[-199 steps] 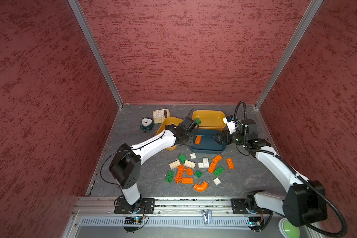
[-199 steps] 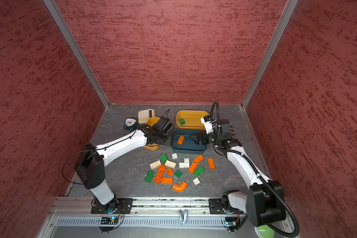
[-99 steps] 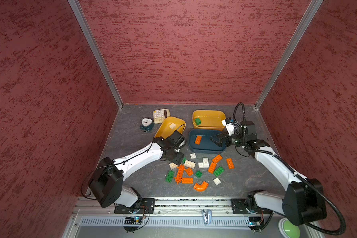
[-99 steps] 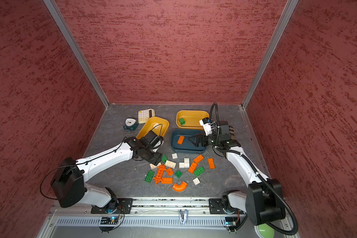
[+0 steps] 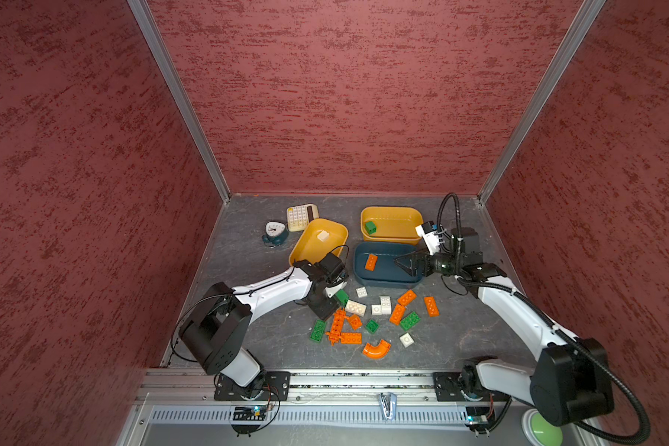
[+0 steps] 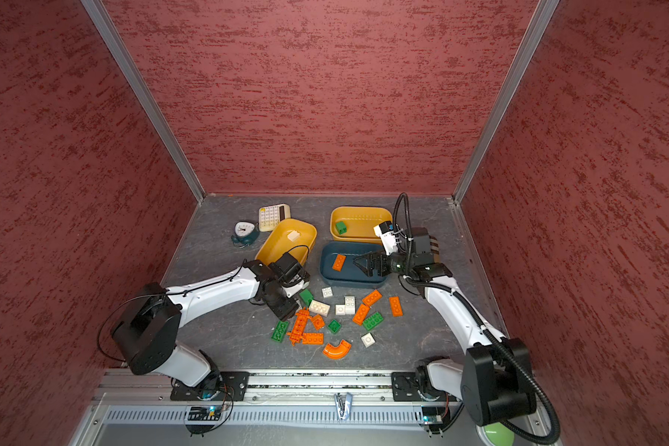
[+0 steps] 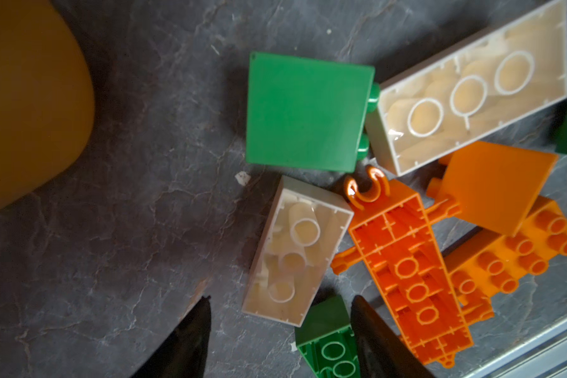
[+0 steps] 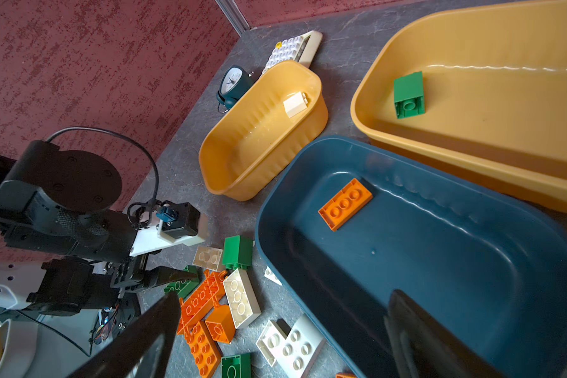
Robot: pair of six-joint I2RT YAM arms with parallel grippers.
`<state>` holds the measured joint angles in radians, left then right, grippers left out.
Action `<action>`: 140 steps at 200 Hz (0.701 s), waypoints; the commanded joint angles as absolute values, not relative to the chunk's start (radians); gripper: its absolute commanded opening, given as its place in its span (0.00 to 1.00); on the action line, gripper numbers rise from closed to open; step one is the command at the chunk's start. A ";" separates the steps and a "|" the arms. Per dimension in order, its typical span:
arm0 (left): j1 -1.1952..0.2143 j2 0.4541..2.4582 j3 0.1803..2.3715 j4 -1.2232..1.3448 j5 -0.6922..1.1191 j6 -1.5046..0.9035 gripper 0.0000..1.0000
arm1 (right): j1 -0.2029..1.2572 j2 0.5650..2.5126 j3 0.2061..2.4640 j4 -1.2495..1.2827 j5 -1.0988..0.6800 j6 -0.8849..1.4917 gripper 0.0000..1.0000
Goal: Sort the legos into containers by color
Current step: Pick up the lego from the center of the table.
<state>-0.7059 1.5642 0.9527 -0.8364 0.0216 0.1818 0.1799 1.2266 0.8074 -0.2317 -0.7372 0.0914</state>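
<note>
Several orange, green and white legos [image 5: 364,320] lie scattered near the table's front, among them an orange elbow [image 5: 376,348] and a long beam [image 5: 337,326]. My left gripper [image 7: 280,314] is open and low over the pile's left edge. A white brick [image 7: 297,248] and a green brick [image 7: 328,330] lie on the table between its fingers, ungripped. My right gripper [image 5: 400,264] hangs open over the teal container [image 5: 387,284], which holds one orange brick [image 5: 370,262]. The back yellow container [image 5: 391,210] holds a green brick [image 5: 370,227]. The left yellow container [image 5: 306,241] holds a white brick [image 5: 322,235].
A cream calculator [image 5: 301,217] and a small teal clock [image 5: 275,233] sit behind the left yellow container. Red walls close the table on three sides, and a metal rail [image 5: 325,380] runs along the front. The containers stand close together behind the pile.
My left arm has drawn back from the containers and come down over the pile's left edge. The right arm has barely moved.
</note>
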 commanded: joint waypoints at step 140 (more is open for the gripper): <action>-0.692 1.707 1.016 -0.758 -0.012 0.219 0.35 | 0.189 1.226 0.779 -0.210 -0.752 0.060 0.99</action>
<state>-0.6956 1.6852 0.9840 -0.7753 -0.0170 0.2134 0.1844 1.2270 0.7891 -0.2317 -0.7368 0.0891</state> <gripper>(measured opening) 0.415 0.990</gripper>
